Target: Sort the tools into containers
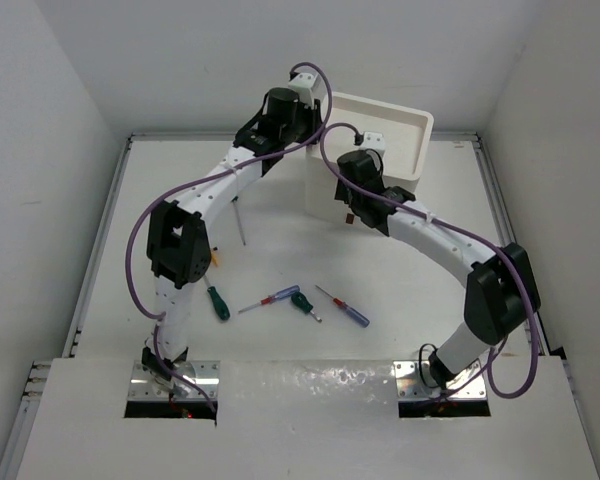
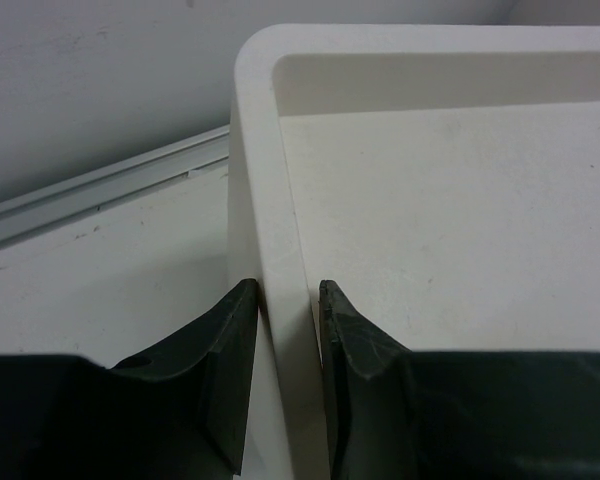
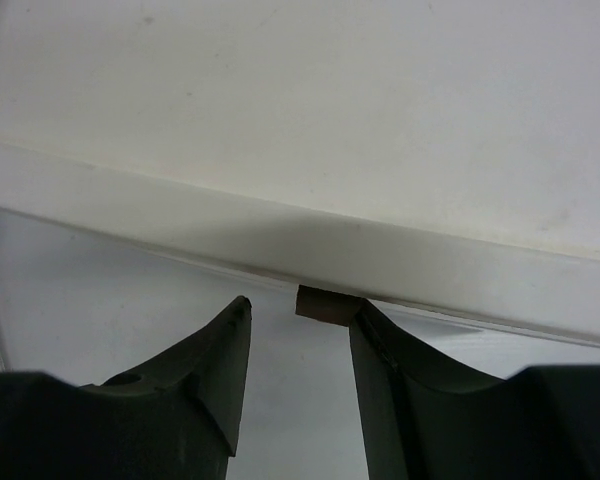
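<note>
My left tool (image 2: 288, 295) pinches the white drawer box (image 2: 270, 150); my spread right tool (image 3: 298, 310), off-centre, may miss its red-brown tab (image 3: 325, 303).

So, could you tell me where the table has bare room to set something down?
Bare table lies between the left arm and the left rail, and in the middle between the white box and the screwdrivers. It is crowded at the box, where the left gripper and right gripper sit, and along the screwdriver row.
</note>
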Tool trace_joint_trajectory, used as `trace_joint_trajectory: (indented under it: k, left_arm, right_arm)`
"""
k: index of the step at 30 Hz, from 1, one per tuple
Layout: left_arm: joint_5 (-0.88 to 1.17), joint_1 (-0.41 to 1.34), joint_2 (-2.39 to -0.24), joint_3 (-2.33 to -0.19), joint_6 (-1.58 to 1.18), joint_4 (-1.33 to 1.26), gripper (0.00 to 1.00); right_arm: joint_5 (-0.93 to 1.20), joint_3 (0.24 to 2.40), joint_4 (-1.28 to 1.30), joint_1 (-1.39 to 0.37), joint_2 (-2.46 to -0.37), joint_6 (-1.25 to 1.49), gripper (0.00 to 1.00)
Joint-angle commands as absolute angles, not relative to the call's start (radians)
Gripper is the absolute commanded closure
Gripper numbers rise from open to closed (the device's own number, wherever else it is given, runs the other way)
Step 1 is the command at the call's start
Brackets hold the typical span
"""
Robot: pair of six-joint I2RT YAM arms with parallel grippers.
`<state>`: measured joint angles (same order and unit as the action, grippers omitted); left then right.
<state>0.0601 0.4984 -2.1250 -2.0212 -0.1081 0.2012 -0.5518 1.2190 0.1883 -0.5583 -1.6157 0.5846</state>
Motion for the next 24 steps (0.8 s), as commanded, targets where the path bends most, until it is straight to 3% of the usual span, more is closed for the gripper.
trace_joint_trajectory:
  k: [1,9,18,24]
  left_arm:
    - [0.107,0.518,-2.079,-2.002,-0.086,0.218,1.0]
    - [0.124,0.52,-2.077,-1.997,-0.092,0.218,1.0]
    - [0.117,0.52,-2.071,-1.968,-0.087,0.204,1.0]
    - [0.115,0.52,-2.066,-1.967,-0.094,0.196,1.0]
  right_arm:
    - [-0.725,1.293,0.158,-0.543,-1.638,0.62,0.56]
    - [-0.821,1.279,0.161,-0.543,-1.634,0.715,0.67]
    - [-0.765,1.319,0.101,-0.543,-1.652,0.591,0.64]
    - [-0.781,1.358,0.101,-0.541,-1.677,0.523,0.7]
